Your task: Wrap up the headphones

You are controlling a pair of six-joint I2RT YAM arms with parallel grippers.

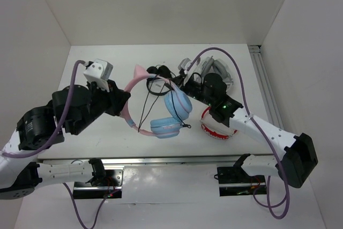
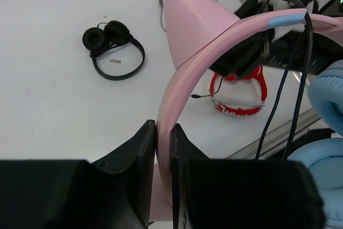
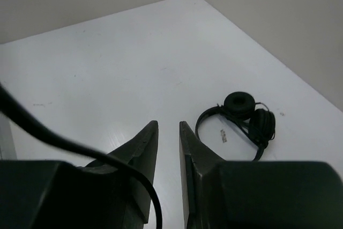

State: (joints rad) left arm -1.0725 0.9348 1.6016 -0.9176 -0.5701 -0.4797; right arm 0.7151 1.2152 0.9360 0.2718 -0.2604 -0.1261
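The headphones (image 1: 161, 112) have a pink cat-eared headband (image 2: 214, 41), light blue ear cups (image 1: 178, 104) and a thin black cable (image 1: 146, 100) hanging in loops across the band. They are held up over the table's middle. My left gripper (image 1: 122, 103) is shut on the headband's left side, and the pink band is pinched between its fingers in the left wrist view (image 2: 163, 127). My right gripper (image 1: 186, 83) is just right of the band's top. Its jaws (image 3: 169, 124) stand a narrow gap apart. The cable (image 3: 53, 138) crosses its left finger and dips between the jaws.
A small all-black pair (image 1: 159, 71) lies behind the band and also shows in the right wrist view (image 3: 241, 116). A red-and-white pair (image 1: 214, 130) lies under the right arm. A grey-white object (image 1: 220, 71) sits at the back right. White walls enclose the table, with a metal rail (image 1: 265, 84) along its right side.
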